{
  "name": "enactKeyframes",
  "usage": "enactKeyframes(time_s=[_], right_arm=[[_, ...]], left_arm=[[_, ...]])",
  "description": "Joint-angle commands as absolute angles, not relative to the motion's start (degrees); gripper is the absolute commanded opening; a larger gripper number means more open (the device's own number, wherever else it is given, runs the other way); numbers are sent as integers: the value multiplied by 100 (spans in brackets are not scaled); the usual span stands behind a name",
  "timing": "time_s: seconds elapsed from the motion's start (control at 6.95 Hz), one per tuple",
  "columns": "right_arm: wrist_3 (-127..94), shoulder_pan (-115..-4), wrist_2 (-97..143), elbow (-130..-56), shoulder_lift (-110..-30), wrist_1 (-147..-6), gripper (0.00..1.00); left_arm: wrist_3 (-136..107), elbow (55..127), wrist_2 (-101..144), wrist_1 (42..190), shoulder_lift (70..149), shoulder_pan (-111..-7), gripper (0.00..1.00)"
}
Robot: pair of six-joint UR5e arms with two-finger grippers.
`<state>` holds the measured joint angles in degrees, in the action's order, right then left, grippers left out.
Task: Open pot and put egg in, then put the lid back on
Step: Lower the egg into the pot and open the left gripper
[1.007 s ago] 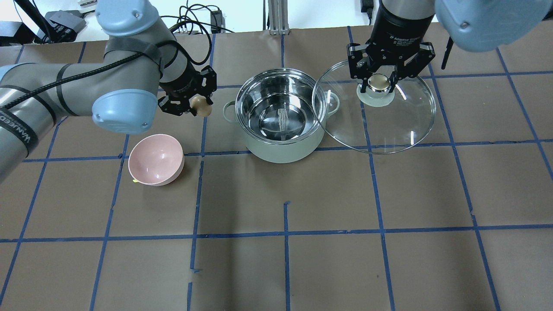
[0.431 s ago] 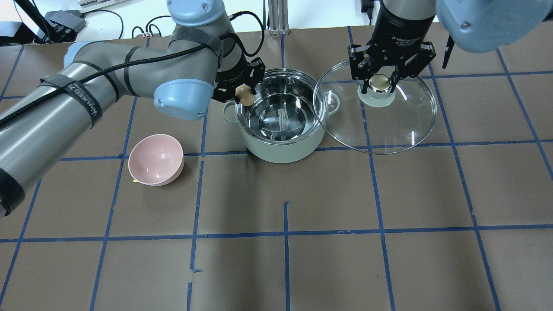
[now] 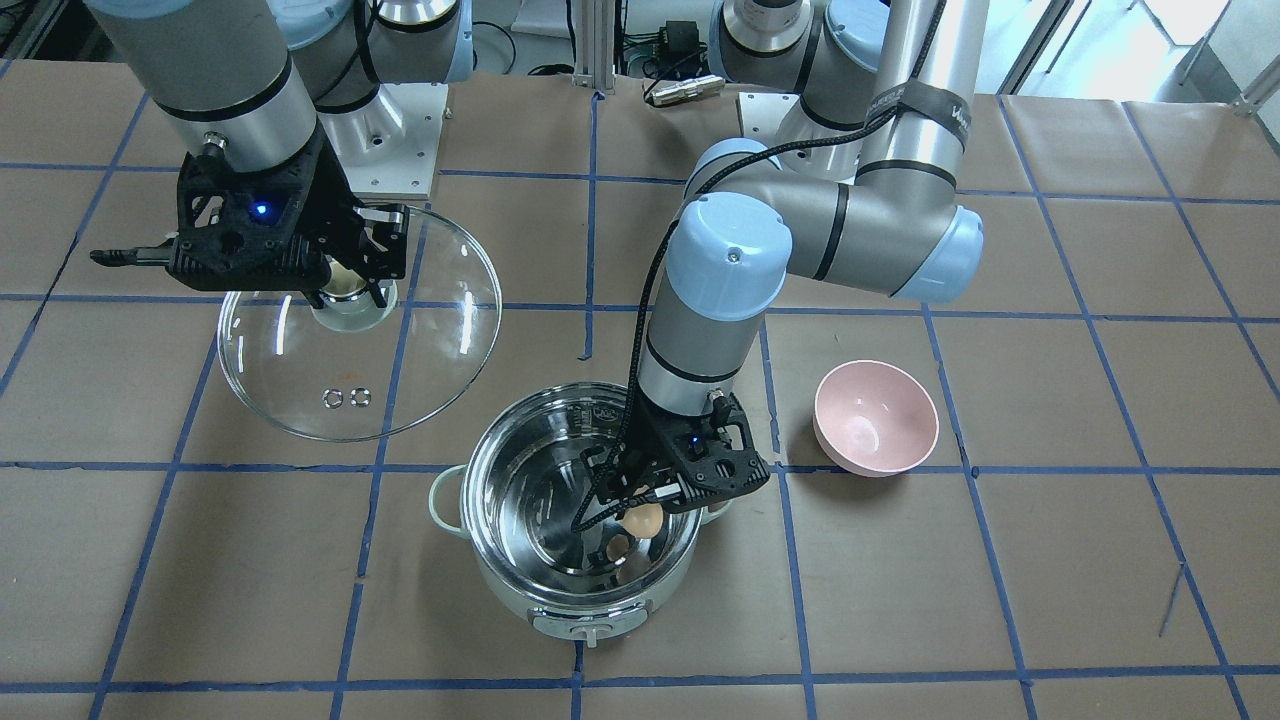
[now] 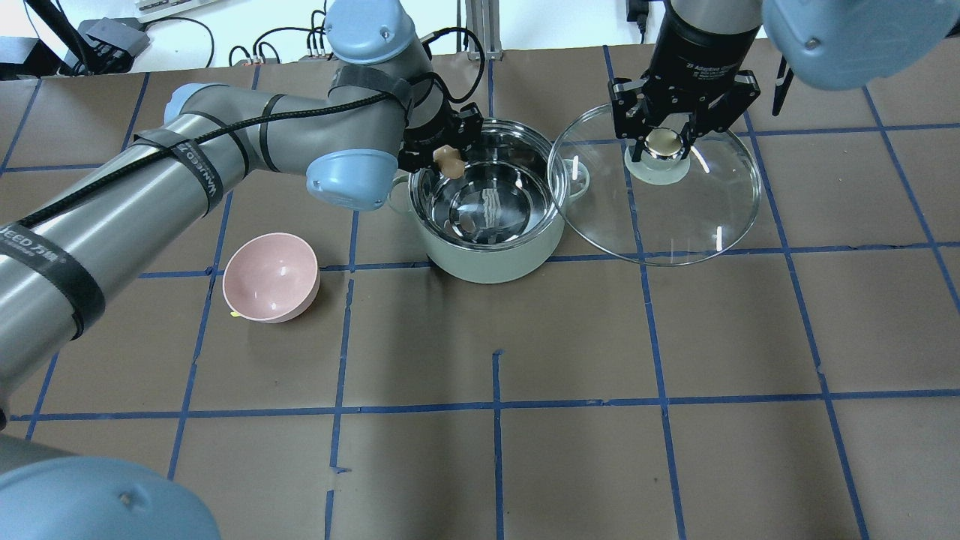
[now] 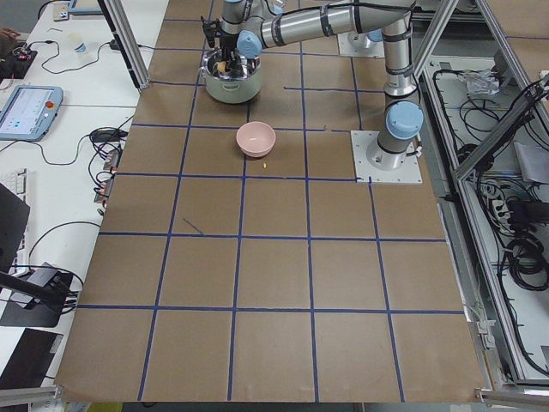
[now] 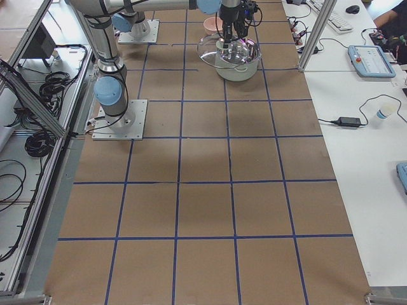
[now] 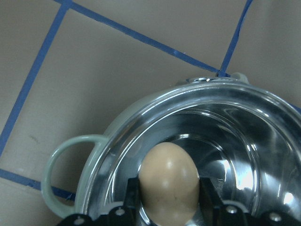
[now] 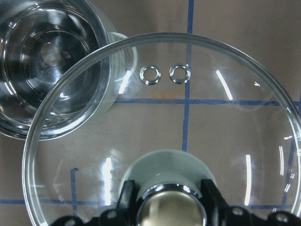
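Overhead exterior view: your left tool [image 4: 448,160] pinches the egg [image 7: 169,181], which hangs just inside the rim of the pot [image 4: 495,262] at ten o'clock. Your right tool [image 4: 660,142] is clamped on the knob of the lid [image 4: 697,217], held at the pot's three o'clock with its edge overlapping the handle. Opening looks done; dropping the egg and replacing the lid remain. The pink bowl [image 4: 271,276] sits at eight o'clock.
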<state>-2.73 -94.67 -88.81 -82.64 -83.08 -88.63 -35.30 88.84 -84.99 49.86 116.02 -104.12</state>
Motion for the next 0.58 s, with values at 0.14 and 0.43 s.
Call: enactKeyframes(time_s=[0.14,0.43], right_arm=[[-281,-9474,-8868,-8314,-8314,-8886,0],[-246,-9475,-8859,-8315,-8280,-8912,1]], left_arm=[[-3489,8859,-8228,4589,11864,-10424,27],[-3498,8859,-8218,4246,12067,-10502,29]])
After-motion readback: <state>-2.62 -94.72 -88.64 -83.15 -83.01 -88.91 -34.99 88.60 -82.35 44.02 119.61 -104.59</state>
